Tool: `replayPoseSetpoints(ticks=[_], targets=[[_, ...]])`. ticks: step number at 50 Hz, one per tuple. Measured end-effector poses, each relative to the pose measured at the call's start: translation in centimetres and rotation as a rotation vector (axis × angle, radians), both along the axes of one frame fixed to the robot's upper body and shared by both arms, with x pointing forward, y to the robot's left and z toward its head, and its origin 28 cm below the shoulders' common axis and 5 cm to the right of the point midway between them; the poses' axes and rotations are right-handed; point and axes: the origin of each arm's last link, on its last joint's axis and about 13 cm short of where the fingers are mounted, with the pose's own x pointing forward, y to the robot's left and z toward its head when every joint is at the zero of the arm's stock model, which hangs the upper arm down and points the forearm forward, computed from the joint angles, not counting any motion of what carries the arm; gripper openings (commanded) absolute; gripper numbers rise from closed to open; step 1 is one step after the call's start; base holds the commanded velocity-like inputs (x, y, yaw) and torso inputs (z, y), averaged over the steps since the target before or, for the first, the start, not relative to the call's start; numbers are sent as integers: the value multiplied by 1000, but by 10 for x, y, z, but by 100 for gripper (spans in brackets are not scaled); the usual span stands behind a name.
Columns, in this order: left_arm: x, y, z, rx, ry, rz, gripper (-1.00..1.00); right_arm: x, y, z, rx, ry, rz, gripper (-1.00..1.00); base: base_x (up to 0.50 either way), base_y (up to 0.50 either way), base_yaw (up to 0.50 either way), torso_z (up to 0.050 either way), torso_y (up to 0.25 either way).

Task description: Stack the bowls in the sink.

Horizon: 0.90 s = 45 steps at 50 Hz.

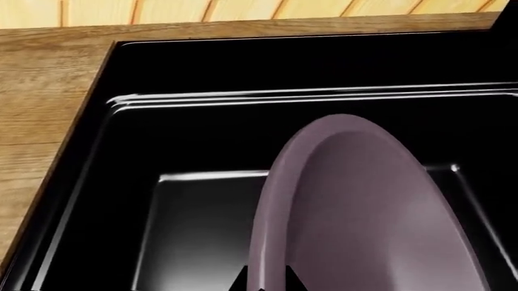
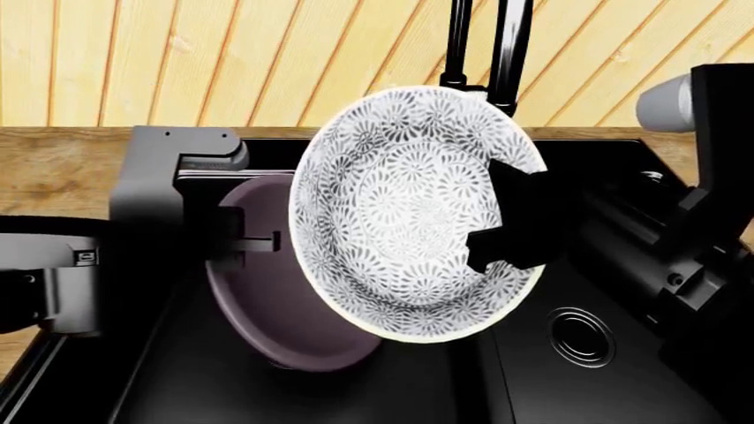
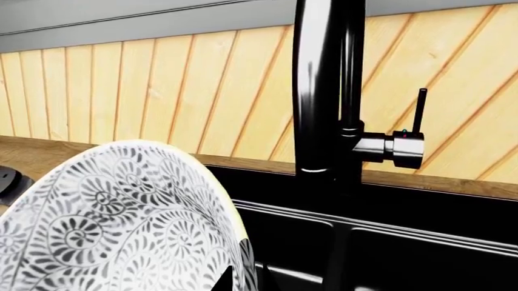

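A: Where do our two bowls sit at this moment?

B: Neither rests on anything. Our right claw [image 2: 509, 221] pinches the rim of the white patterned bowl [image 2: 407, 212], which we hold tilted steeply, its inside facing the head camera, above the sink [image 2: 613, 389]. In the right wrist view the same bowl [image 3: 113, 224] fills the lower corner, with the black faucet [image 3: 328, 91] rising behind it against the wooden wall panels [image 3: 162, 97].

A: And the mauve bowl?

B: Our left claw [image 2: 253, 240] grips the mauve bowl [image 2: 277, 318] by its rim, the fingers [image 2: 261, 238] pressed onto the edge. It is tilted as well, and it hangs over the left basin. From the head view the white patterned bowl overlaps it and hides its right part; we cannot tell whether the two touch.

A: What does the left wrist camera add?

B: It shows the mauve bowl [image 1: 364, 212] edge-on, with the dark tips of the left claw [image 1: 267, 280] straddling the rim. Below it lies the glossy black basin floor [image 1: 194, 236], and the wooden table [image 1: 48, 91] borders the sink [image 1: 242, 66].

A: Anything else in the sink?

B: We see a round drain [image 2: 580, 336] in the right basin, under the right arm [image 2: 683, 256].
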Motion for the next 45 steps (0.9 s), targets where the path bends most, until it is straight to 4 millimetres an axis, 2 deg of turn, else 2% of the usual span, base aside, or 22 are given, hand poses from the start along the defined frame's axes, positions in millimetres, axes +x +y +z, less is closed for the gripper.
replayPoseSetpoints(ticks=[45], targets=[[12,-11,-20,11,24,-33,-100,1,-2,0,5,-12,-6,-100,0,0,0,0,1]])
